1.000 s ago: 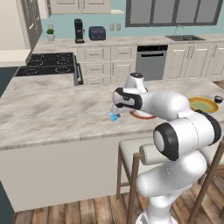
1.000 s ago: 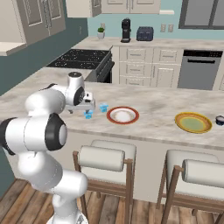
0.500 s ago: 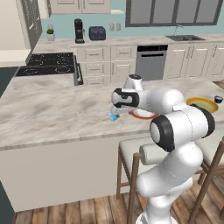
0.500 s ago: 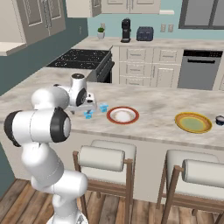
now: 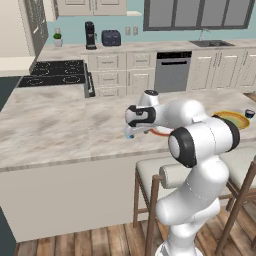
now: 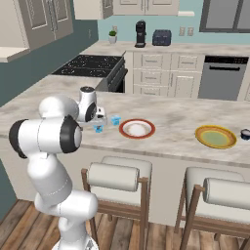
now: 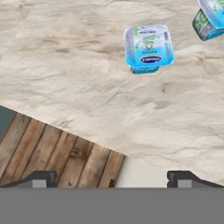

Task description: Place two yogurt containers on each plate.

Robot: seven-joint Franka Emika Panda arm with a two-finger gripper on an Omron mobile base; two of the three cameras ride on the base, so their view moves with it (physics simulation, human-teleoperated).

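You see the gripper (image 7: 109, 178) with fingers spread wide and holding nothing, hovering over the marble counter (image 6: 171, 122) near its front edge. 2 pale blue yogurt cups (image 7: 148, 49) (image 7: 211, 17) sit on the counter just left of the red-rimmed plate (image 6: 137, 129); the yellow plate (image 6: 215, 136) lies well right of it, a dark cup (image 6: 245, 134) just beyond

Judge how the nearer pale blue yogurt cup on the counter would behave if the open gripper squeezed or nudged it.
The yogurt cup looks small and boxy, so probably light; a nudge would likely slide it on the smooth counter rather than roll it. Its squat, flat-topped shape suggests it is unlikely to tip. The thin-looking walls may dent under a hard squeeze.
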